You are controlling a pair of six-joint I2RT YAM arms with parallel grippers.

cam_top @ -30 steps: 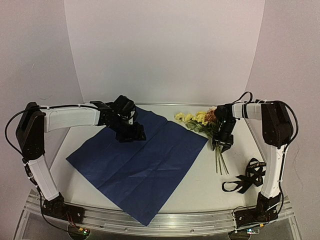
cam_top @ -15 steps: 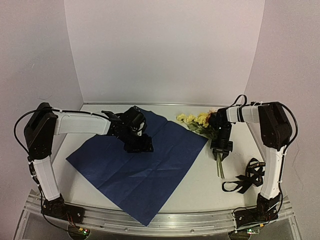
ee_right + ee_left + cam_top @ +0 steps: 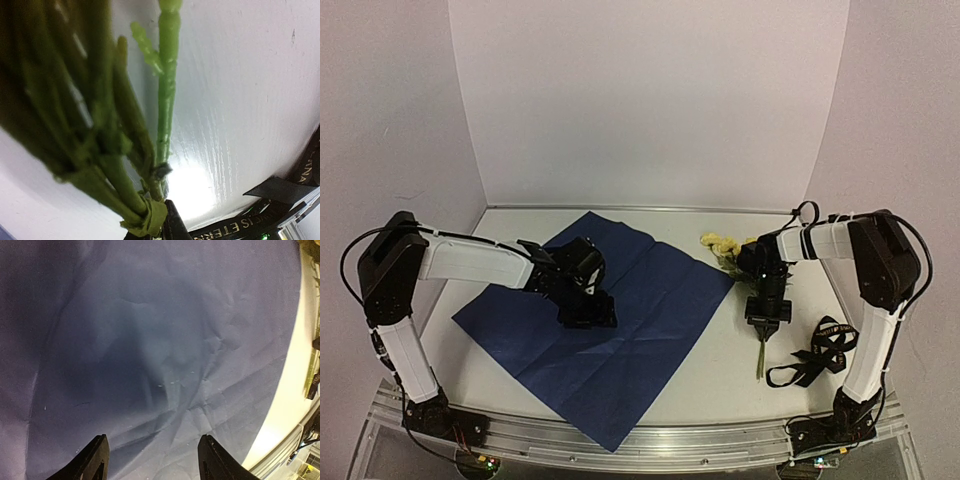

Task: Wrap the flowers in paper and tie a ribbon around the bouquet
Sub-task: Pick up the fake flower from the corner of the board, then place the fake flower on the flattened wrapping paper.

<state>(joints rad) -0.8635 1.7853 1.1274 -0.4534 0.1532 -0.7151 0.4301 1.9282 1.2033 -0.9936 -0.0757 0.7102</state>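
Robotics lab test cell: plain white backdrop (image 3: 650, 100), white table (image 3: 720, 385), aluminium mounting rail (image 3: 650, 440) along near edge.

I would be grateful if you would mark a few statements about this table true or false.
1. The paper lies spread with its dark navy face up. True.
2. The ribbon is tied round the flowers. False: it lies untied on the table, by the right arm.
3. The right gripper is shut on the flowers' stems. True.
4. The left gripper pinches a corner of the paper. False: it is open over the middle of the sheet, with nothing between its jaws.
5. The flowers lie on the paper. False: they are to the right of it, over bare table.
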